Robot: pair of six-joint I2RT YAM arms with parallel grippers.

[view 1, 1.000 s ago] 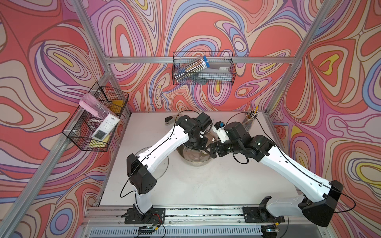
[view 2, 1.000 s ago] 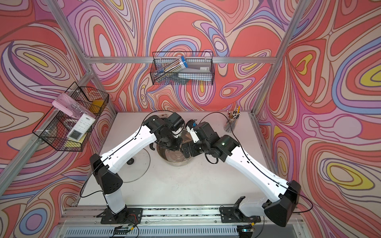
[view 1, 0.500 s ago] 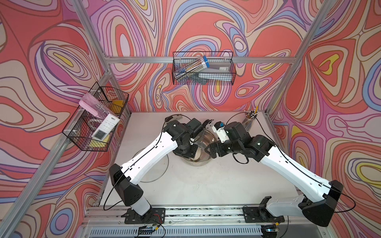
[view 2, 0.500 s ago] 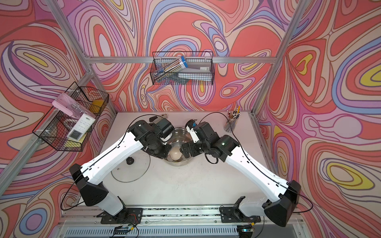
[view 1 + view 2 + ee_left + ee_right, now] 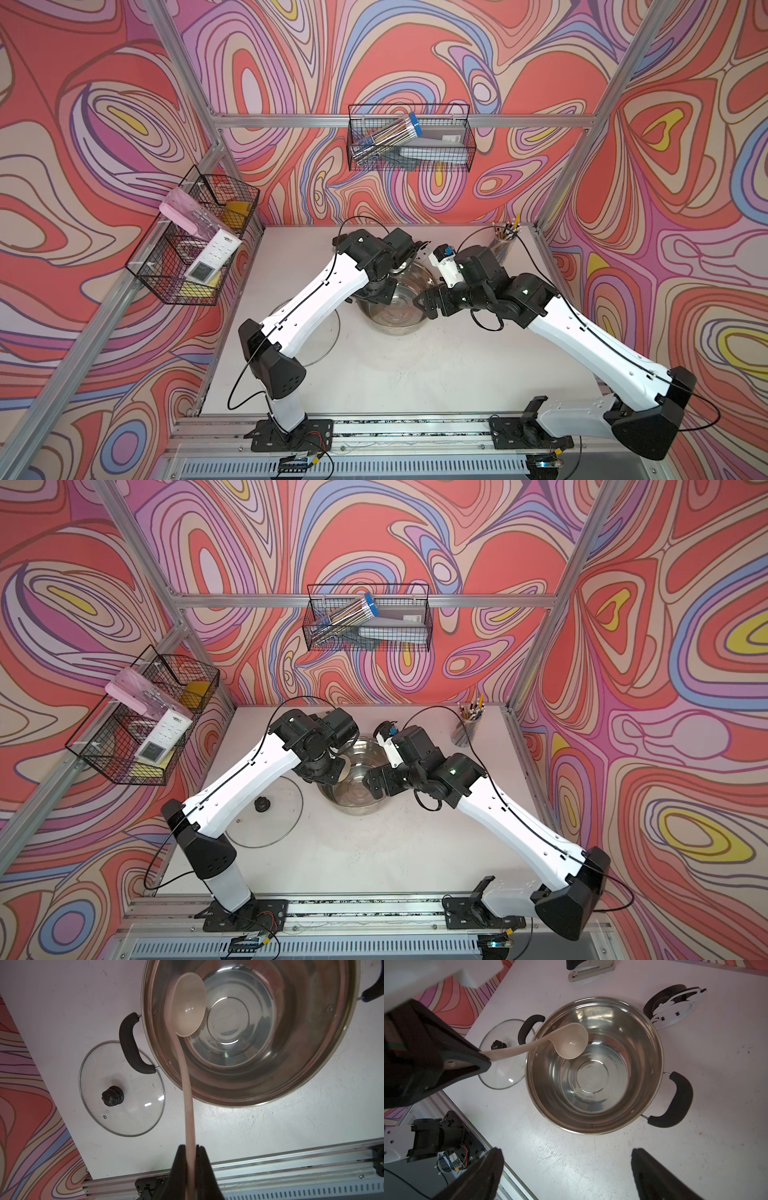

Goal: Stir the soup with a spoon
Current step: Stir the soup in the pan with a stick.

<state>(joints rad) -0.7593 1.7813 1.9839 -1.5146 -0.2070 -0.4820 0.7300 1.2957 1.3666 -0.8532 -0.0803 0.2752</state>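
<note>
Firmly clamped between the two black fingers (image 5: 180,1159) of the left gripper (image 5: 190,1148): the thin handle of the spoon (image 5: 185,1076), pinched close to its end, with nothing else in the jaws. Reaches from that grip out across the rim of the steel pot (image 5: 324,1059). Carries its round cream bowl inside the rim line, hollow side up, close to the wall by one black pot handle (image 5: 131,1043). Appears to hang clear of the pot's bottom; cannot tell whether touching the wall. Hard to say from the shiny ringed bottom whether any liquid lies there.

Spread wide and empty at the right gripper (image 5: 566,1151), both dark fingers well apart, nothing between them. Hovers above the white table (image 5: 716,1076) just beside the pot, apart from the spoon.

Flat on the table just beside that same pot handle, a glass lid (image 5: 128,1118) with a black knob. Near the pot on the side away from the arm bases, a black-and-white round holder (image 5: 675,1007), and farther back a grey stapler (image 5: 589,968). At the back right corner of the table in both top views, a cup of pencils (image 5: 505,245), well apart from the pot. Up on the patterned walls, a wire basket (image 5: 467,141) at the back and another wire basket (image 5: 166,291) at the left side, both holding small items.
</note>
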